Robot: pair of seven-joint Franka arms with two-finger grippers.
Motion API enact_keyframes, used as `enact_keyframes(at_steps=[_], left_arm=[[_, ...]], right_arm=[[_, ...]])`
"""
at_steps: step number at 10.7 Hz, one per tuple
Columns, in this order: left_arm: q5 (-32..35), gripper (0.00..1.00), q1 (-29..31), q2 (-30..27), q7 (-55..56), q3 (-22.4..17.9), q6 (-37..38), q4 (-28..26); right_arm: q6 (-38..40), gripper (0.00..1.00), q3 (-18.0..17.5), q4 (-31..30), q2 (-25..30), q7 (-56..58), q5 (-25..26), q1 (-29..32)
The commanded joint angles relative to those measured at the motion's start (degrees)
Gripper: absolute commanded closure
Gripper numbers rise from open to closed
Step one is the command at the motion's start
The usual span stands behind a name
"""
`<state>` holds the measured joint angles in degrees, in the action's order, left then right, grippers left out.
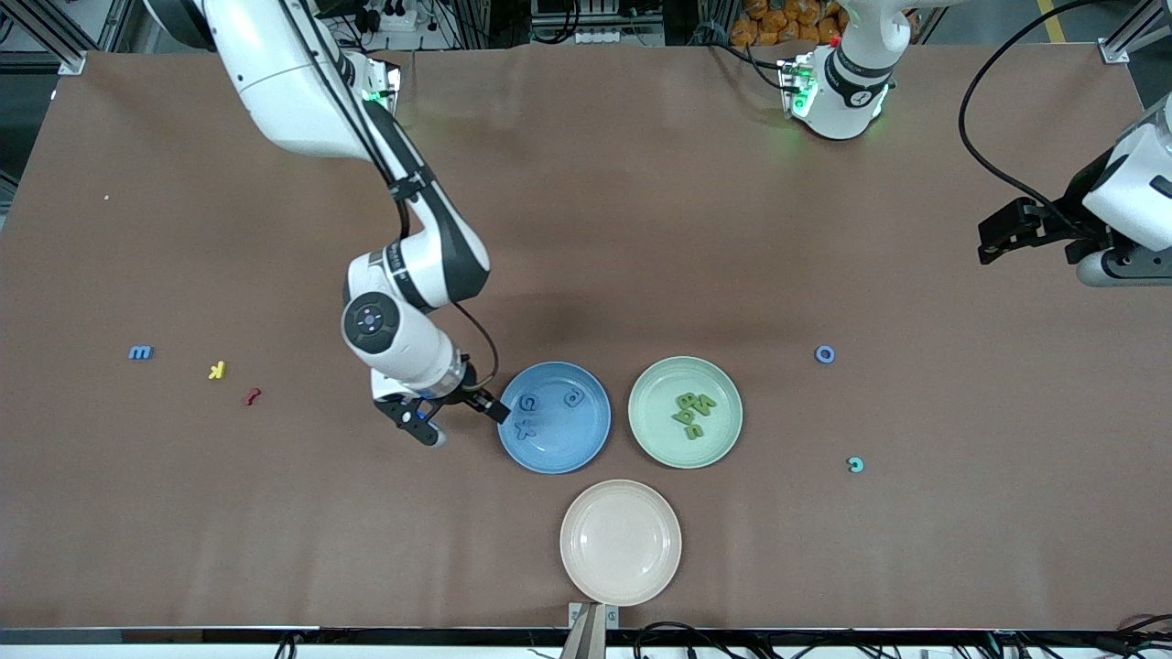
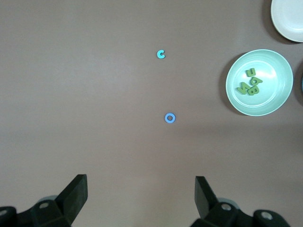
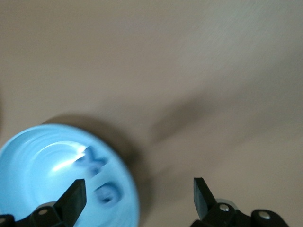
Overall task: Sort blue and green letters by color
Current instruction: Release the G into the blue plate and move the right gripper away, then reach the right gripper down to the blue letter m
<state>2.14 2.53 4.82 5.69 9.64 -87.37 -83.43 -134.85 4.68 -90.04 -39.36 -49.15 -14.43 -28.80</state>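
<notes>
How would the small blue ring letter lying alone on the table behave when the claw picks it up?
The blue ring letter lies flat, so it probably will not roll. It looks chunky and tiny, so likely stiff and light. Being so low on the table, it may slide away when pinched.

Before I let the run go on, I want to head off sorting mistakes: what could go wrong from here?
1. The right gripper, open, hangs at the blue plate's rim; a low move could nudge the plate and shift its blue letters.
2. The blue m lies beside the yellow k and the dark red letter, so a wrong pick is possible.
3. The turquoise c might be sorted as either color.
</notes>
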Motion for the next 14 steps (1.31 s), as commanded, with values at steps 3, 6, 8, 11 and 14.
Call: enact_keyframes(at_steps=[3, 6, 8, 11, 14], left_arm=[[-1.97, 0.00, -0.33, -0.60, 0.11, 0.21, -0.52, -0.50], [-1.79, 0.00, -3.83, -0.69, 1.24, -2.76, -0.52, -0.42], [-1.88, 0.00, -4.81, -0.69, 1.34, -3.40, -0.52, -0.42], [-2.40, 0.00, -4.81, -0.95, 1.43, -3.40, -0.52, -0.50], [-2.67, 0.00, -4.73, -0.77, 1.34, -3.49, -0.60, -0.50]], right_arm=[[10.02, 0.00, 4.08, -8.57, 9.12, 29.75, 1.59, 11.48], [11.36, 0.00, 11.92, -10.15, 9.56, 48.90, 4.68, 14.54], [11.63, 0.00, 12.28, -11.64, 9.83, 63.84, 4.68, 22.17], [10.58, 0.00, 12.46, -13.14, 9.13, 81.18, 6.08, 31.93], [-6.32, 0.00, 12.37, -21.72, 9.04, 93.85, 7.40, 38.27]])
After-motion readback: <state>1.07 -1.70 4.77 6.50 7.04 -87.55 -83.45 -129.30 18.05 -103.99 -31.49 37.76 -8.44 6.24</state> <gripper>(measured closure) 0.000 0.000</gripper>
